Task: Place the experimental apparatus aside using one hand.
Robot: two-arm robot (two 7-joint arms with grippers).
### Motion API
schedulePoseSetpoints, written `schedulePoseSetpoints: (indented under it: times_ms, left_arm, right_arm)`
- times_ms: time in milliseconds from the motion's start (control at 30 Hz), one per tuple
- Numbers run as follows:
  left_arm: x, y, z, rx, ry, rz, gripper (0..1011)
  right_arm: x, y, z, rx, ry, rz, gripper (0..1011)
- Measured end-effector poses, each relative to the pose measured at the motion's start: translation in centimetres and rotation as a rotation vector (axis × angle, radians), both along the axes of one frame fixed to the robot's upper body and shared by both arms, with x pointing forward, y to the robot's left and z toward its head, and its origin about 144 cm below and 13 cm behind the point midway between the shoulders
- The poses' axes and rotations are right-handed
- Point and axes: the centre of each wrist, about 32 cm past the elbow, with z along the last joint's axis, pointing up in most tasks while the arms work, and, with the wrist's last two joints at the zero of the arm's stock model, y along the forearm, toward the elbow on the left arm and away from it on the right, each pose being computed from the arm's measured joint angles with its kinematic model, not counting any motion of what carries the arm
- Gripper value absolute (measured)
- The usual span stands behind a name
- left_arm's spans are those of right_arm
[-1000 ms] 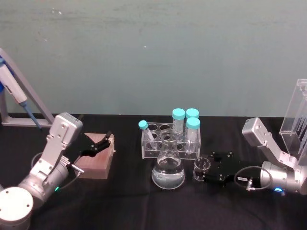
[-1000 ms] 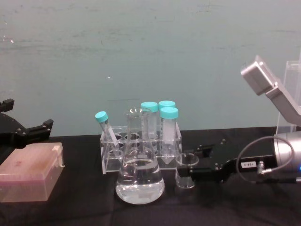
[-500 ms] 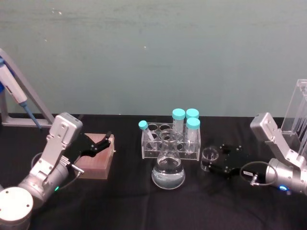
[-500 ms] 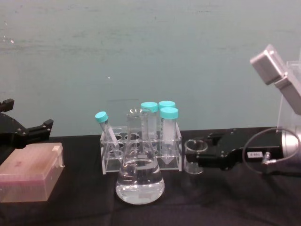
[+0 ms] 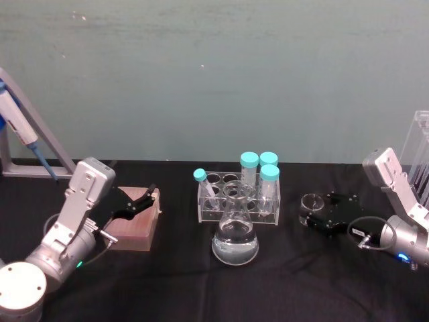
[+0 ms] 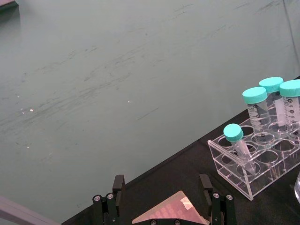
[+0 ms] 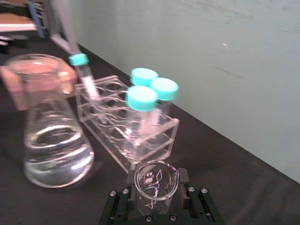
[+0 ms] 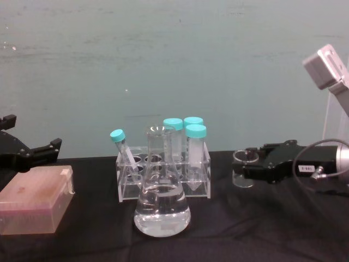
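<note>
My right gripper (image 5: 311, 210) (image 8: 244, 167) (image 7: 156, 182) is shut on the small glass beaker (image 5: 311, 200) (image 8: 245, 170) (image 7: 155, 188), held upright low over the black cloth to the right of the tube rack. The conical flask (image 5: 235, 236) (image 8: 162, 204) (image 7: 53, 129), partly filled with clear liquid, stands in front of that rack. The tall acrylic pipette rack (image 5: 419, 153) (image 8: 334, 117) rises at the far right behind the right arm. My left gripper (image 5: 143, 199) (image 8: 32, 135) (image 6: 161, 187) hangs open over the pink box at the left.
A low acrylic rack of teal-capped tubes (image 5: 239, 196) (image 8: 163, 170) (image 6: 255, 154) (image 7: 126, 123) stands mid-table. The pink box (image 5: 134, 225) (image 8: 34, 206) (image 6: 171, 213) lies at the left. A pipette on a stand (image 5: 20, 121) is at the far left. A teal wall lies behind.
The right gripper has carried the beaker to the right and farther back, away from the flask. The left arm, flask and tube rack have not moved.
</note>
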Motion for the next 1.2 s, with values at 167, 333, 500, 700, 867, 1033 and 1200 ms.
schedulePoseSetpoints:
  times_ms: [167, 333, 500, 700, 867, 1033, 1200]
  left_arm:
    - [0.0, 0.0, 0.0, 0.000, 0.000, 0.000, 1000]
    - [0.0, 0.0, 0.0, 0.000, 0.000, 0.000, 1000]
    - [0.0, 0.0, 0.0, 0.000, 0.000, 0.000, 1000]
    - [0.0, 0.0, 0.0, 0.000, 0.000, 0.000, 1000]
    - [0.0, 0.0, 0.0, 0.000, 0.000, 0.000, 1000]
    - [0.0, 0.0, 0.0, 0.000, 0.000, 0.000, 1000]
    - [0.0, 0.0, 0.0, 0.000, 0.000, 0.000, 1000]
  right_arm:
    - [0.2, 0.3, -0.1, -0.020, 0.010, -0.083, 520]
    - [0.5, 0.4, -0.2, -0.025, 0.012, -0.137, 520]
    - [0.9, 0.6, -0.2, -0.020, 0.006, -0.193, 520]
    - [1.1, 0.8, -0.1, -0.019, 0.004, -0.260, 520]
    - [1.2, 0.8, -0.2, -0.023, 0.010, -0.313, 520]
    - [1.5, 0.8, -0.4, -0.018, 0.012, -0.371, 520]
    - [1.7, 0.8, -0.6, -0.011, 0.007, -0.415, 520]
